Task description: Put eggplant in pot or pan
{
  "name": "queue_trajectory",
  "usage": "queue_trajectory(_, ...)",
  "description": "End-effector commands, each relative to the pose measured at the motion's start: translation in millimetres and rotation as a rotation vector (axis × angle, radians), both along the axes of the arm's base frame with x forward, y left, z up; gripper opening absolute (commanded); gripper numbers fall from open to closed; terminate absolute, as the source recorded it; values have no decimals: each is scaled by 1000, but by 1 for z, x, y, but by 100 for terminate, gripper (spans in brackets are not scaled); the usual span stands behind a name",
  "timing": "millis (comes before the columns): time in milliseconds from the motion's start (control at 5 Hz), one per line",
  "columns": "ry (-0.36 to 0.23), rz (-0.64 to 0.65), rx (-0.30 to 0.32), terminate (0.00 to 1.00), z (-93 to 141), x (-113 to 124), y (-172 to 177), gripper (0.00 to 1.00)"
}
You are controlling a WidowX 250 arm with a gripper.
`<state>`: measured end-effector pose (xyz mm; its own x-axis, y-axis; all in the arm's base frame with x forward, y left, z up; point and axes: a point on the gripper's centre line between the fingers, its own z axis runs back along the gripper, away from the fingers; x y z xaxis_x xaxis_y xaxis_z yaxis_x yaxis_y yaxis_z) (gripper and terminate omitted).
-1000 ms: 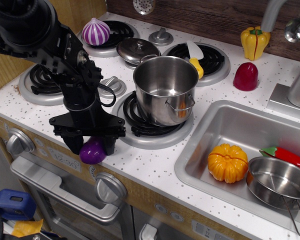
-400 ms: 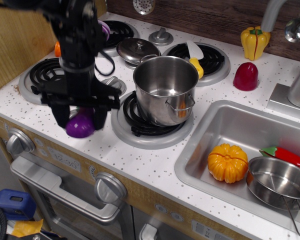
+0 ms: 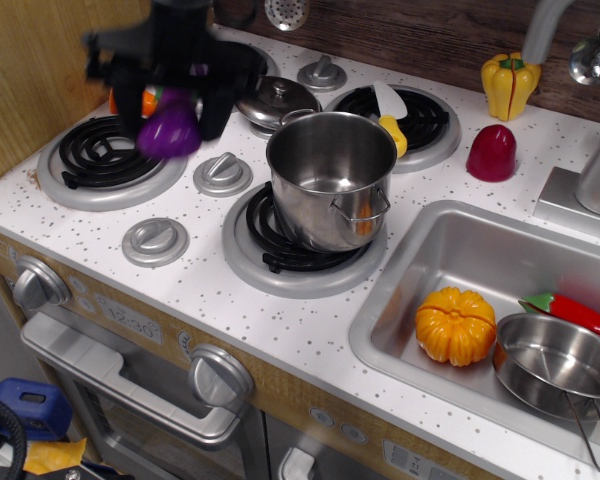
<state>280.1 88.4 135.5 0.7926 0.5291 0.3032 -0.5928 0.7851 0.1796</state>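
Observation.image view shows the end effector (image 3: 172, 100) high at the upper left, blurred from motion. Its two dark fingers (image 3: 130, 92) stand on both sides of the eggplant (image 3: 170, 130) and are closed on it, so the purple toy hangs between them above the counter (image 3: 310, 330), over the edge of the left front burner (image 3: 110, 158). The green cap of the eggplant I cannot make out.

To the right of the end effector and a little lower stands the pot (image 3: 331, 180) on the middle burner (image 3: 280, 250), open and upright, well apart from the eggplant. Just right of the end effector lies the domed lid (image 3: 276, 100). Behind the left finger a small orange thing (image 3: 148, 100) is partly visible.

Compared with the frame one second ago, the end effector has gone up and back: then it was low at the front edge of the counter with the eggplant near the oven knobs, and now it is raised, nearer to the camera. The round caps on the counter that the arm covered before are now visible. The pot has not moved.
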Motion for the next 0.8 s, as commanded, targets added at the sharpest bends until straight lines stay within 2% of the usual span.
queue_trajectory(0,-131,-10,8,0,26,48,-21,0)
queue_trajectory(200,-168,50,-40,0,20,62,-50,0)
queue_trajectory(400,-208,113,-99,0,3,63,-70,0)
queue_trajectory(600,-258,143,-118,0,-10,63,-80,100)
